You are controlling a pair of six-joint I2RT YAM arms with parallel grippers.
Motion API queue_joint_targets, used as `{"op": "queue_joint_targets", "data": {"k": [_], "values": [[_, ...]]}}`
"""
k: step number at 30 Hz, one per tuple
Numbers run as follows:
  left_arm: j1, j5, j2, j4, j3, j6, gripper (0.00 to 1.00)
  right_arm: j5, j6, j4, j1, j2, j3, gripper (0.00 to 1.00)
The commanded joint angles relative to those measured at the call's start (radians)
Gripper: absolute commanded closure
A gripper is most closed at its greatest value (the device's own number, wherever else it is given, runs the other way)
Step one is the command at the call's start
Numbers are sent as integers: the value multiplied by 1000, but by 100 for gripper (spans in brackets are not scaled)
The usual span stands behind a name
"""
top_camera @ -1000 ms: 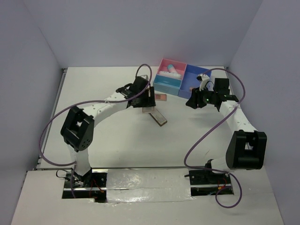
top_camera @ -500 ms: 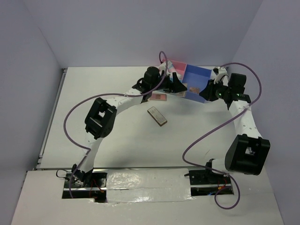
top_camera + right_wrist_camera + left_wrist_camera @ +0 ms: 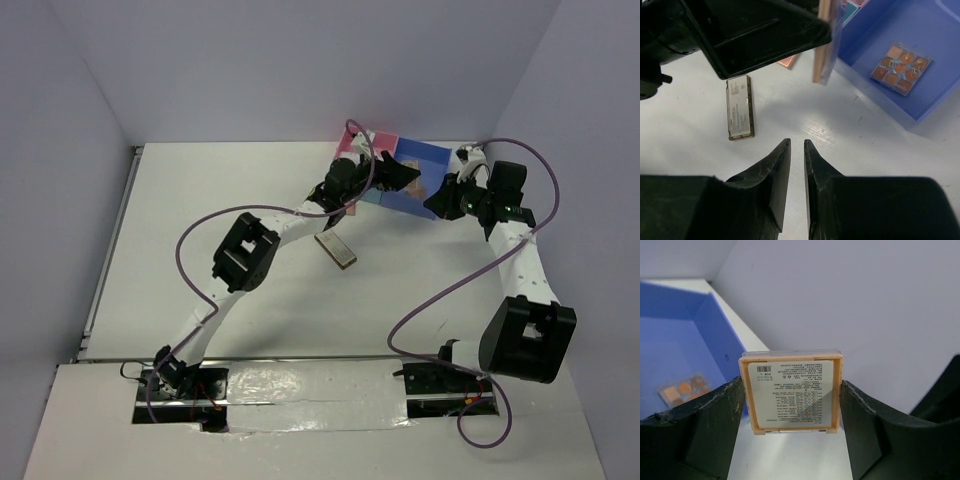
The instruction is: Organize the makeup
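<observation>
A long palette [image 3: 739, 106] lies on the surface [image 3: 690, 145] before the blue box [image 3: 940, 30]; the left pincer [image 3: 791, 390] grips a square palette [image 3: 790, 407] at the box's edge (release inside likely follows); the right pincer [image 3: 796, 144] nearby is closed, empty

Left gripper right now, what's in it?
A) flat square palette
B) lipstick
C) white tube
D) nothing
A: in the left wrist view the left gripper is clamped on both side edges of a square palette, with the printed label side facing the camera.

white table [image 3: 200, 200], lavender walls [image 3: 300, 60]
</observation>
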Motion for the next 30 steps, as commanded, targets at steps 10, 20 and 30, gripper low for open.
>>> {"op": "queue_joint_targets", "data": {"k": [10,20,30], "values": [[-37,-350,173,79,263,62,93,-29,25,37,-36,-63,-6,75],[-55,-462,232,-76,343,97,80,-44,31,43,-41,-58,-11,74],[-67,-479,221,-145,336,111,57,-44,26,40,-41,-57,-20,72]]}}
